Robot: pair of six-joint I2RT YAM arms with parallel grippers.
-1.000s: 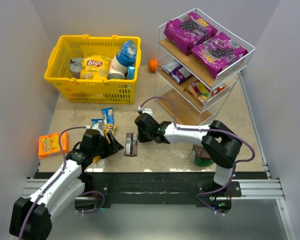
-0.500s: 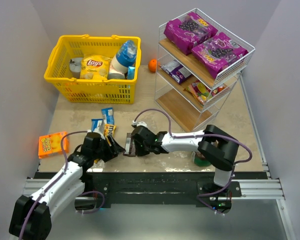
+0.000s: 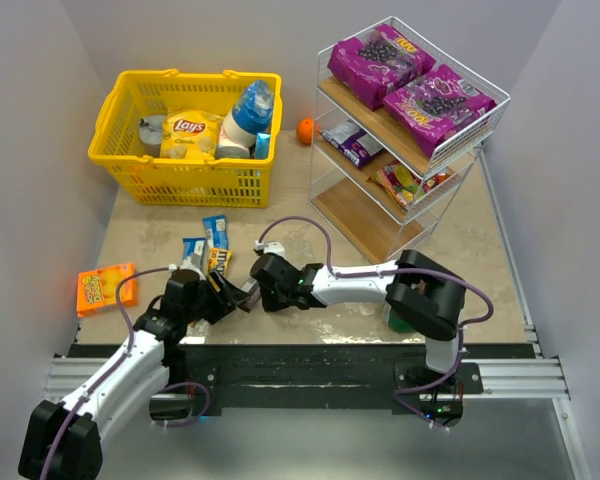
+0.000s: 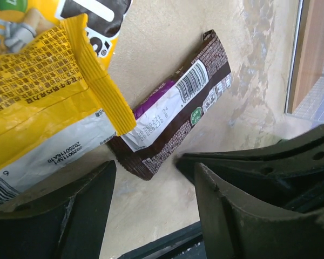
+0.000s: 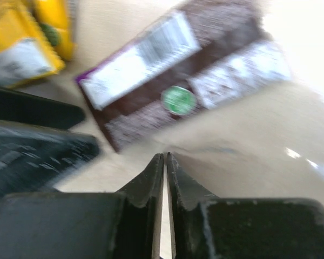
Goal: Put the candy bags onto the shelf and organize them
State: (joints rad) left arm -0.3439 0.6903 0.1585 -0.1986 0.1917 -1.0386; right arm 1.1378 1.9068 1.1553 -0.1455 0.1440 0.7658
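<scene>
A brown candy bar [image 4: 175, 108] lies flat on the table, barcode side up, also in the right wrist view [image 5: 178, 94]. My left gripper [image 4: 151, 216] is open and empty, low over the table just short of the bar's near end. My right gripper [image 5: 165, 157] is shut and empty, its tips on the table beside the bar's long edge. In the top view both grippers [image 3: 238, 296] [image 3: 264, 290] are close around the bar and partly hide it. A yellow packet [image 4: 38, 102] overlaps the bar's end. The shelf [image 3: 365, 222] holds two large purple bags [image 3: 380, 58] on top and smaller packets [image 3: 352, 142] in the middle.
Blue packets [image 3: 215, 232] and a yellow one [image 3: 218, 262] lie left of the grippers. A flat orange box [image 3: 102, 288] sits at the left edge. The yellow basket [image 3: 130, 170] with a Lay's bag stands at the back left. An orange ball [image 3: 305, 130] lies just left of the shelf.
My right gripper has moved left and toward the near edge, over the brown bar and up to the left gripper. The left gripper has stayed in about the same place.
</scene>
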